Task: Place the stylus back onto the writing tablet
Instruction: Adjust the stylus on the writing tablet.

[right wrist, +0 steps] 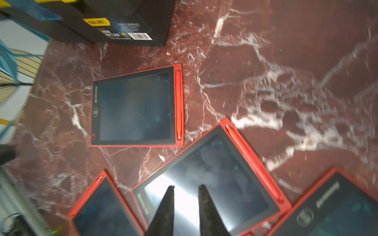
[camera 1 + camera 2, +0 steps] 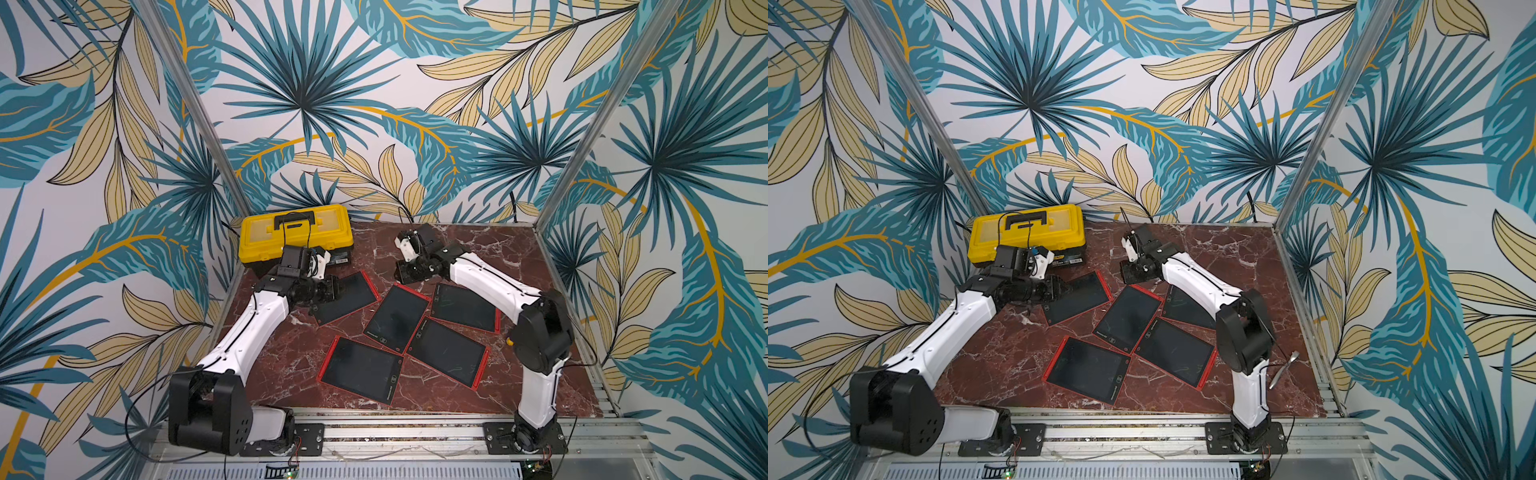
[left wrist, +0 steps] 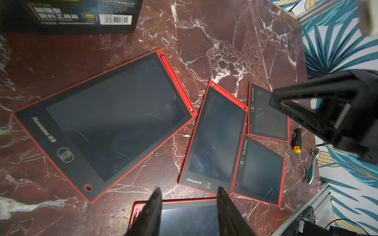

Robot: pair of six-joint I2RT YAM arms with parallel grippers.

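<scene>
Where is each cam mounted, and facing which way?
Top views: stereo pair high above the arm bases, facing down toward the back wall; marble table, left arm and right arm show.
Left wrist: on the left arm, looking down at the table; left claw open, right arm's end intrudes.
Right wrist: on the right arm, looking down at the table; right claw open.
Shared: both wrist views show the tablet by the toolbox, and the toolbox.

A red marble tabletop (image 2: 478, 249) carries a yellow toolbox (image 2: 296, 237) in its far left corner, five red-framed writing tablets (image 2: 397, 318) clustered mid-surface, and, by the right edge, a screwdriver (image 3: 297, 141) and what looks like a ratchet wrench (image 3: 312, 165).
</scene>
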